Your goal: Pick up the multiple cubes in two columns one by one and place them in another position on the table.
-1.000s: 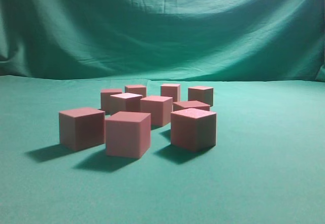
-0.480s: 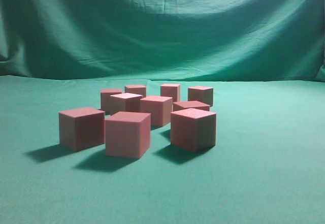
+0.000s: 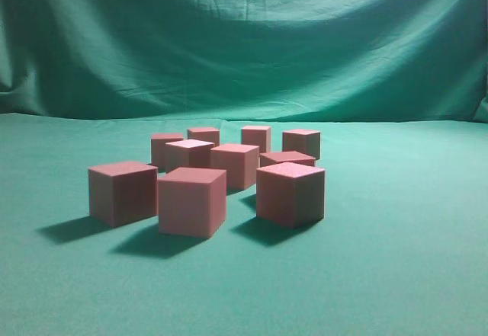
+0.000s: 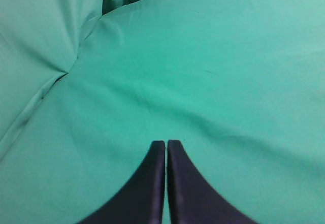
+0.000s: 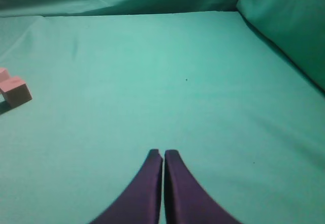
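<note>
Nothing has moved since the earlier frames: the cubes sit exactly where they did and neither arm enters the exterior view. In the left wrist view the left gripper (image 4: 166,144) has its two black fingers (image 4: 152,183) clenched together, smooth, curved blades tapering to blunt tips with only a hairline seam between them, grasping nothing and hanging over bare cloth. The right gripper (image 5: 163,154) looks the same in its own view: dark, glossy fingers (image 5: 179,188) pressed tip to tip, empty, above the flat teal-green surface (image 5: 167,82). Outward from those tips the cloth is matte and smooth, faintly creased, and at the far left edge of the right wrist view one pinkish cube (image 5: 16,92) shows with a sliver of another behind it, well apart from the fingers. In the exterior view the cubes (image 3: 206,176) stand in a loose cluster near the middle of the surface (image 3: 396,260), ten of them countable, each a plain sharp-edged block with matte pinkish-red sides and a paler top. Three larger-looking ones sit at the front, the left two almost touching, the right one turned slightly; the rest stand close behind in staggered rows. Dark soft shadows fall to the front left. Behind, a wrinkled green backdrop cloth (image 3: 244,39) hangs in draped folds.
</note>
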Robot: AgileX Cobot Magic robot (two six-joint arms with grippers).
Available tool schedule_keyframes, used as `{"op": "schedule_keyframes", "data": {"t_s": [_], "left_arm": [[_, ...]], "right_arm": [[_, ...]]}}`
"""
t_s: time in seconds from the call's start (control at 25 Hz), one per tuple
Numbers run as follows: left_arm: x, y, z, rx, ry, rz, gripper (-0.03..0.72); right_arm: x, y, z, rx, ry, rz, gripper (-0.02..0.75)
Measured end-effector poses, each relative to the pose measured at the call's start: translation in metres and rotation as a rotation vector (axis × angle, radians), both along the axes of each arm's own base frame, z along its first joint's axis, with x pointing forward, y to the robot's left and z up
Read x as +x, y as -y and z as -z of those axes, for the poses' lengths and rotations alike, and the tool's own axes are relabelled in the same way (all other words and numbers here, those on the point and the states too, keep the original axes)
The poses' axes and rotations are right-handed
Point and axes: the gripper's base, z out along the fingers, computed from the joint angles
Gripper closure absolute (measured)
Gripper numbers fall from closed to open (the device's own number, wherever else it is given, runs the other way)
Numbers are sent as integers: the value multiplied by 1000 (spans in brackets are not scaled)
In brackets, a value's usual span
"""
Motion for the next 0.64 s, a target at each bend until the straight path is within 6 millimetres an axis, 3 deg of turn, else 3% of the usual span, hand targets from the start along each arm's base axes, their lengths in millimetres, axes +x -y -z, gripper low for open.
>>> {"op": "schedule_keyframes", "data": {"t_s": [0.64], "left_arm": [[0,0,0,0,0,0,688]], "right_arm": [[-1,0,2,-2,-19,-2,738]]}}
